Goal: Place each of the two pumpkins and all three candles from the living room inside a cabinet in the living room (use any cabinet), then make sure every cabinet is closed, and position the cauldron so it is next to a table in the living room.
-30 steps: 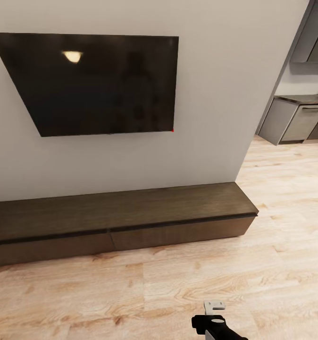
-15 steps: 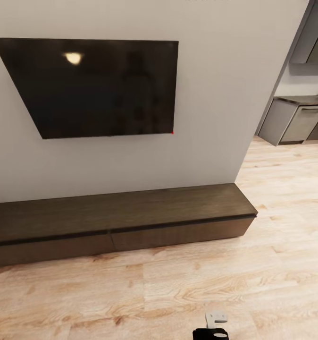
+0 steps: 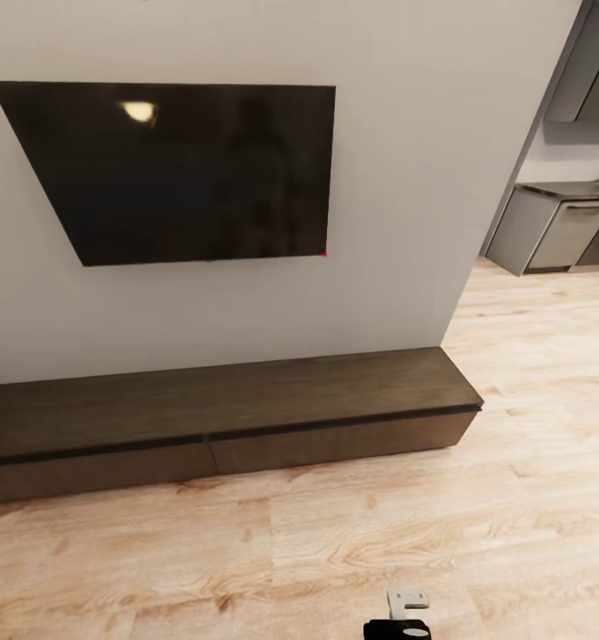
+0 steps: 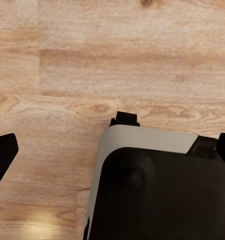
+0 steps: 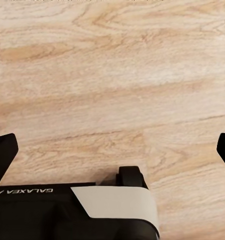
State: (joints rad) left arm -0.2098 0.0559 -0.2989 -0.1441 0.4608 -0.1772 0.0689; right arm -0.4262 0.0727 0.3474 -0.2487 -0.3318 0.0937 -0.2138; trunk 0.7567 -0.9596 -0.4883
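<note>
The cabinet (image 3: 228, 413) stands closed against the wall under the TV (image 3: 184, 169), so nothing looks stowed yet, while both hands, left (image 4: 112, 155) and right (image 5: 112, 150), hang released and empty over the floor (image 3: 477, 533).

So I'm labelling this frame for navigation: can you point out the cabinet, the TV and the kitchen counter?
cabinet (image 3: 237, 400), head view, on its flat dark wood top.
TV (image 3: 184, 169), head view, middle of the black screen.
kitchen counter (image 3: 571, 188), head view, on its dark worktop at far right.
</note>
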